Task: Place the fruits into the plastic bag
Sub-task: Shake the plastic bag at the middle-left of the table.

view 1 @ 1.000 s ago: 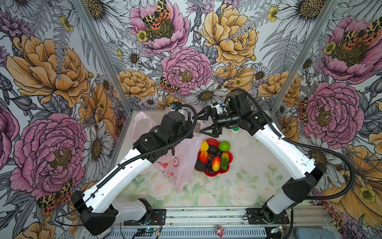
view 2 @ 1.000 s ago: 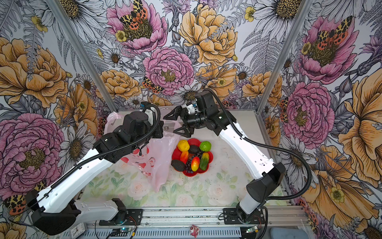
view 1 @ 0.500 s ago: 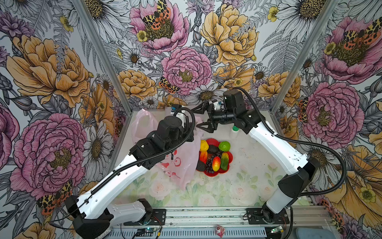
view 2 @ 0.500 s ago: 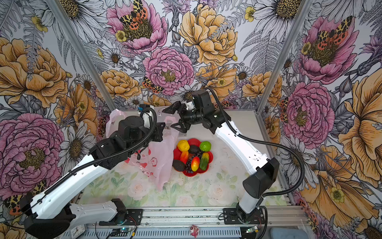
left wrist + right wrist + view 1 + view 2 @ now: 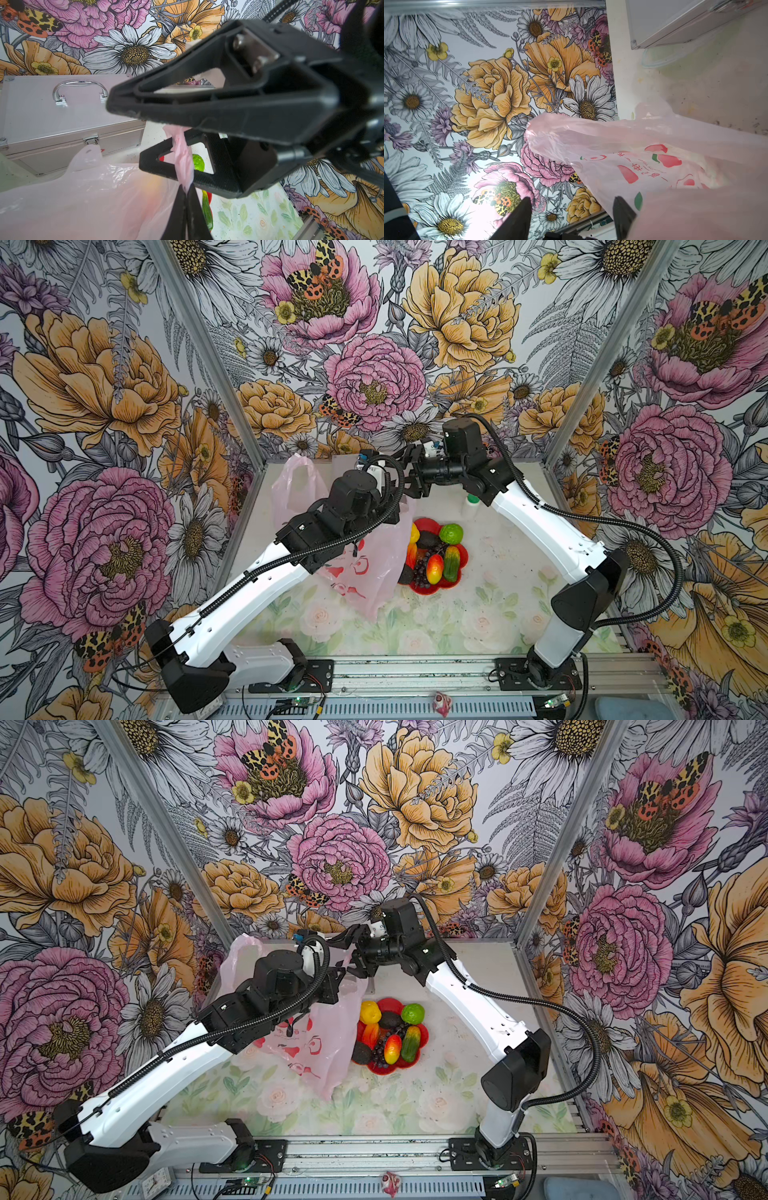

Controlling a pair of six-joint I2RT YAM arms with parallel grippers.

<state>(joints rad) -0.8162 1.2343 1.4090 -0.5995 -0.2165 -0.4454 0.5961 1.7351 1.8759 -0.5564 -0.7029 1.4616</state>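
The fruits [image 5: 434,558] [image 5: 390,1029] lie heaped on a red flower-shaped plate right of the plastic bag: yellow, round green, dark brown, purple grapes and oblong ones. The plastic bag [image 5: 374,572] [image 5: 320,1052], pale pink with red prints, hangs from my left gripper [image 5: 187,189], which is shut on its twisted handle strand. My right gripper [image 5: 409,485] [image 5: 571,205] is open at the bag's top. Its fingers [image 5: 207,108] straddle that same strand just beyond my left fingertips. In the right wrist view the bag film [image 5: 654,166] touches one finger.
A silver metal case [image 5: 62,116] with a chrome handle stands at the back of the table behind the bag. A small white bottle with a green cap [image 5: 471,506] stands under my right arm. The red plate [image 5: 428,590] shows its rim beside the bag.
My right gripper has swung left to the bag's top beside the left gripper, and its jaws have narrowed. The left arm has shifted slightly while holding the bag.
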